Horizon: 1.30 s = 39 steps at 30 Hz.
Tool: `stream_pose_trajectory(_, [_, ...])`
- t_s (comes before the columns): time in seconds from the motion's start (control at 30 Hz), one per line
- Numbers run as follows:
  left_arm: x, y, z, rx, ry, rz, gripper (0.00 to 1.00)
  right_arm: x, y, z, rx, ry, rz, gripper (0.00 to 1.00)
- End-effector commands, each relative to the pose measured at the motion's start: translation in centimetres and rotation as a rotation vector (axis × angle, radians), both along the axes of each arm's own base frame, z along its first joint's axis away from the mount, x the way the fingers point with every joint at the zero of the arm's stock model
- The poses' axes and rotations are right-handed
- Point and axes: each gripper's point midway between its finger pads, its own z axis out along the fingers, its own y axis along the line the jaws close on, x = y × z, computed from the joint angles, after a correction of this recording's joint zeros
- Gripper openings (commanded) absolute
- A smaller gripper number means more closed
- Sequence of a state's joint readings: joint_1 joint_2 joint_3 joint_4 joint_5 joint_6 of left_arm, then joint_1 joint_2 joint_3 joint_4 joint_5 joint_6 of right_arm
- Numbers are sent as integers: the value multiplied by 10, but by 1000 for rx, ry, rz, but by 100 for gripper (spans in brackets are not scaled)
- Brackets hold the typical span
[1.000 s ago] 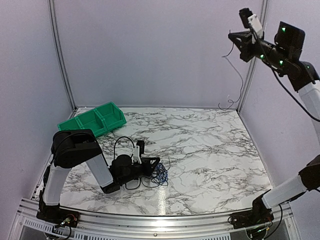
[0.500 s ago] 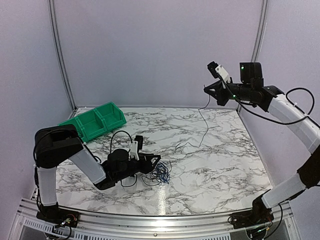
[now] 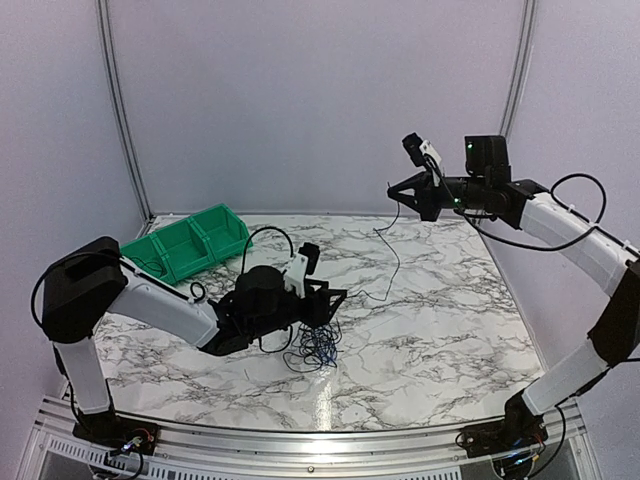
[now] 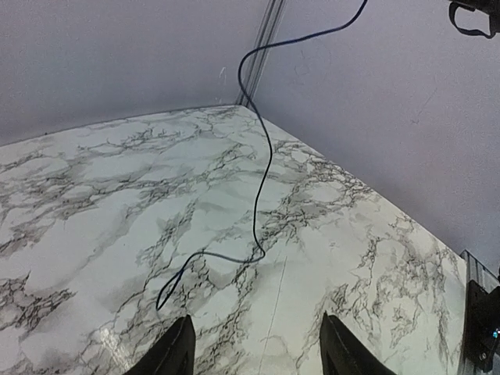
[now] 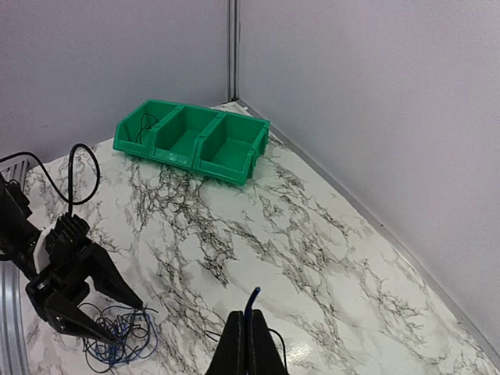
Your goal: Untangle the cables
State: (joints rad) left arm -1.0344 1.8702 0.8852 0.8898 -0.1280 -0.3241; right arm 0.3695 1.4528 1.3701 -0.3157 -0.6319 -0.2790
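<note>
The cables (image 3: 318, 348) lay as a small blue-and-black knot at lower centre of the overhead view, on the marble table (image 3: 450, 330). A single strand (image 4: 270, 168) trailed from the table to the upper right, pinched in the closed right gripper (image 3: 393, 190), apparently being lowered towards the table. The left gripper (image 3: 335, 300) hovered just over the knot, fingers spread and empty, seemingly ready to pin it.

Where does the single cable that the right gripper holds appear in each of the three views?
Top external: the cable hangs from the right gripper, centre right.
Left wrist: the cable runs from top right to lower left.
Right wrist: the cable shows its tip, bottom centre.
Shared landmark: the marble table.
</note>
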Motion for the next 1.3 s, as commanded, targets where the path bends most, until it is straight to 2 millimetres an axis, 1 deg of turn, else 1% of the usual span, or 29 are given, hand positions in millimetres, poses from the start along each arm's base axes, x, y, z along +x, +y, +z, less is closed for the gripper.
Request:
stream_pose_trajectory(0.0, [12, -18, -18, 174, 7, 6, 57, -6, 23, -5, 64, 70, 90, 0])
stream_pose_trajectory(0.03, [15, -21, -22, 188, 19, 16, 57, -7, 26, -8, 69, 88, 102, 0])
stream_pose_trajectory(0.13, [27, -25, -21, 189, 30, 70, 59, -9, 36, -12, 87, 128, 138, 0])
stream_pose_trajectory(0.2, [37, -21, -16, 208, 25, 136, 59, -14, 45, -14, 86, 132, 162, 0])
stream_pose_trajectory(0.27, [36, -13, -14, 256, 29, 146, 59, -17, 51, -16, 77, 130, 177, 0])
stream_pose_trajectory(0.3, [32, -7, -15, 286, 36, 140, 59, -20, 52, -17, 73, 130, 184, 0])
stream_pose_trajectory(0.37, [19, 7, -24, 356, 60, 107, 59, -23, 52, -17, 73, 124, 192, 0])
stream_pose_trajectory(0.4, [12, 18, -32, 412, 79, 98, 59, -26, 52, -18, 74, 123, 197, 0])
stream_pose_trajectory(0.47, [4, 45, -53, 559, 120, 118, 59, -29, 51, -19, 72, 106, 201, 0])
stream_pose_trajectory(0.53, [-7, 70, -72, 689, 172, 119, 62, -31, 50, -23, 65, 98, 199, 0])
stream_pose_trajectory(0.57, [-15, 78, -77, 720, 201, 102, 64, -31, 50, -25, 62, 97, 201, 0])
stream_pose_trajectory(0.6, [-21, 82, -77, 706, 223, 92, 67, -32, 50, -28, 58, 100, 203, 0])
stream_pose_trajectory(0.67, [-31, 76, -62, 602, 239, 59, 70, -33, 52, -33, 51, 108, 210, 0])
stream_pose_trajectory(0.73, [-40, 64, -40, 483, 215, 6, 73, -35, 53, -35, 44, 109, 219, 0])
stream_pose_trajectory(0.87, [-33, 57, 8, 332, 124, 32, 75, -38, 54, -35, 39, 101, 226, 0])
stream_pose_trajectory(0.93, [-28, 58, 32, 270, 59, 65, 76, -39, 54, -32, 40, 95, 225, 0])
stream_pose_trajectory(0.97, [-22, 61, 40, 252, 31, 101, 76, -38, 54, -31, 38, 91, 221, 0])
stream_pose_trajectory(1.03, [-6, 74, 50, 233, -15, 223, 79, -36, 52, -26, 28, 74, 203, 0])
stream_pose_trajectory(1.07, [-1, 76, 56, 226, -26, 252, 80, -35, 51, -24, 23, 62, 194, 0])
stream_pose_trajectory(1.1, [0, 74, 62, 210, -30, 247, 82, -35, 49, -22, 18, 51, 182, 0])
stream_pose_trajectory(1.2, [-6, 57, 76, 165, -23, 172, 86, -36, 43, -19, 14, 20, 156, 0])
stream_pose_trajectory(1.27, [-4, 47, 73, 167, -14, 152, 86, -36, 42, -17, 14, 7, 148, 0])
